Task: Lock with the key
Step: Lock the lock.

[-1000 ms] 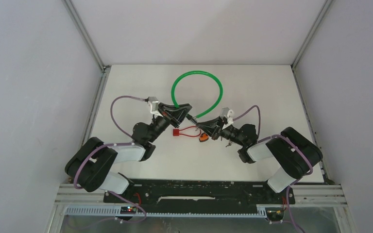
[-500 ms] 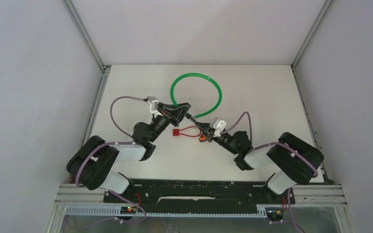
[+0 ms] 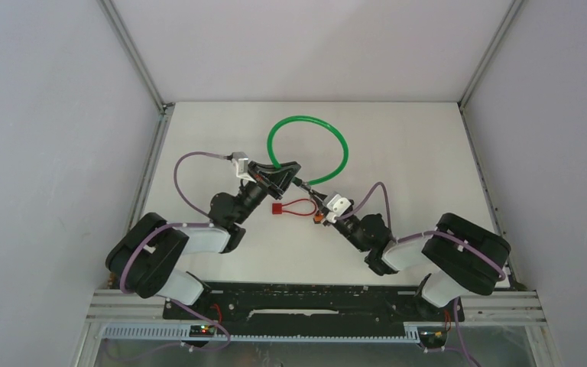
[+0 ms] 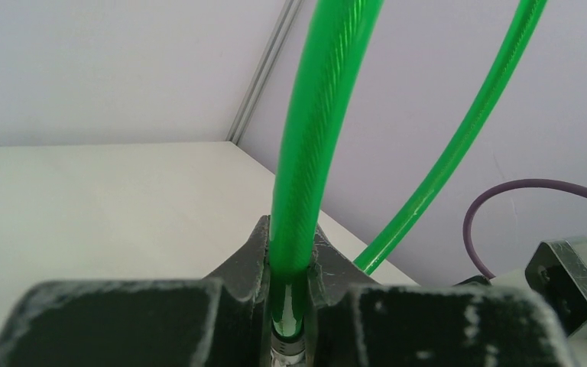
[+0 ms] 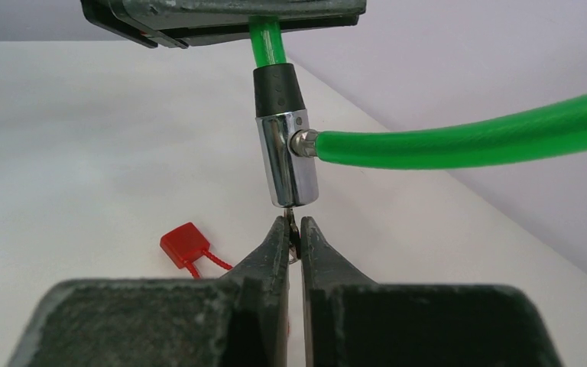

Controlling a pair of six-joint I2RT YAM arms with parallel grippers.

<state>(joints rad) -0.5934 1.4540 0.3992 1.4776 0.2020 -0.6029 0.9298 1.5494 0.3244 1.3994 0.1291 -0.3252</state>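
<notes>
From above, green cable lock (image 3: pixel 306 117) looped in the air above the table (image 3: pixel 413 168), left gripper (image 3: pixel 279 177) and right gripper (image 3: pixel 319 205) at its ends, left wrist, gripper clamped tight on the lock's cable, right wrist, gripper pinched the key (image 5: pixel 291 223) touching the lock cylinder (image 5: pixel 288 160), red tag (image 5: pixel 184 243) beside

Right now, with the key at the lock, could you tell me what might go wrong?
The right gripper pinches the key by its fingertips only, so it may slip when turned. The left gripper clamps the green cable beside the lock cylinder, not the cylinder itself, which could swing aside under a push.
</notes>
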